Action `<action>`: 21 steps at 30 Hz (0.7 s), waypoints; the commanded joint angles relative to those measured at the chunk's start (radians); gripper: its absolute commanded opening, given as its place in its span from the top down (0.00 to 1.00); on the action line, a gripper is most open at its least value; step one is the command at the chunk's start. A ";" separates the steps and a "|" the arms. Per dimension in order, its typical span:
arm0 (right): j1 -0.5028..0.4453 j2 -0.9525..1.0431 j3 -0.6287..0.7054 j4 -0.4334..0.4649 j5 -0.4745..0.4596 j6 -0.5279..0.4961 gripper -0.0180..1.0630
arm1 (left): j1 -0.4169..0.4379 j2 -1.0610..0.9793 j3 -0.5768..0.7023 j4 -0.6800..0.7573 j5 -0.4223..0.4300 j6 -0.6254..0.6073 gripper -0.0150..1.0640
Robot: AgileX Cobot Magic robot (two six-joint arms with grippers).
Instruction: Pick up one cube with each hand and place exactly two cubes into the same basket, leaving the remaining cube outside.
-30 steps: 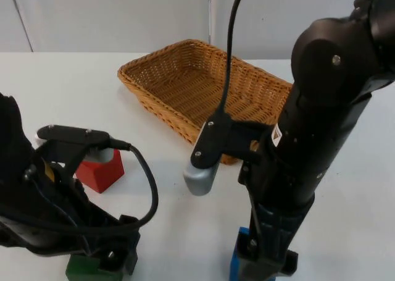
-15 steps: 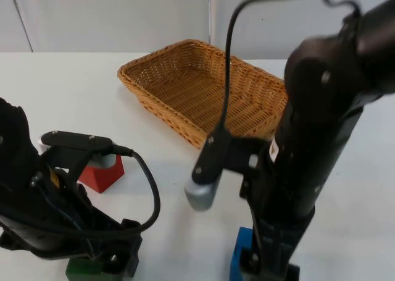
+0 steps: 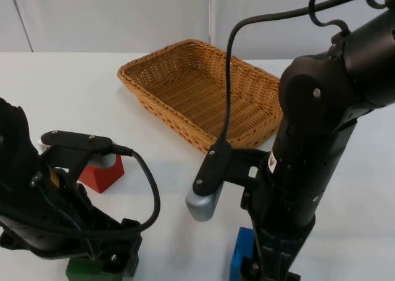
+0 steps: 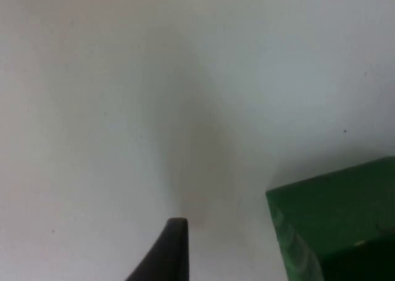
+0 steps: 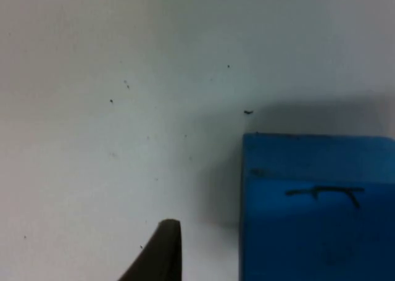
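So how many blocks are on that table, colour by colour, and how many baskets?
Red cube: 1
Green cube: 1
Blue cube: 1
Wicker basket: 1
Total: 4 things, 3 cubes and 1 basket.

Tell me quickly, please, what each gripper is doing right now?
Left gripper: down at the green cube; open.
Right gripper: down at the blue cube; open.

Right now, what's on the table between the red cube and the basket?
Nothing: in the top view, bare white table separates the red cube from the wicker basket.
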 commanded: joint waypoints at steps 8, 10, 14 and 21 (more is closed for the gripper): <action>0.007 -0.002 -0.004 0.001 0.008 0.003 0.01 | -0.002 0.000 0.005 0.001 -0.002 -0.009 0.03; 0.007 -0.002 -0.004 0.001 0.009 0.003 0.01 | -0.002 0.000 0.005 0.001 -0.002 -0.009 0.09; 0.007 -0.002 -0.004 0.001 0.010 0.007 0.08 | -0.002 0.000 0.005 -0.027 0.002 -0.009 0.34; 0.007 -0.002 -0.004 0.003 0.015 0.021 0.68 | -0.002 -0.002 0.005 -0.051 0.012 -0.009 0.94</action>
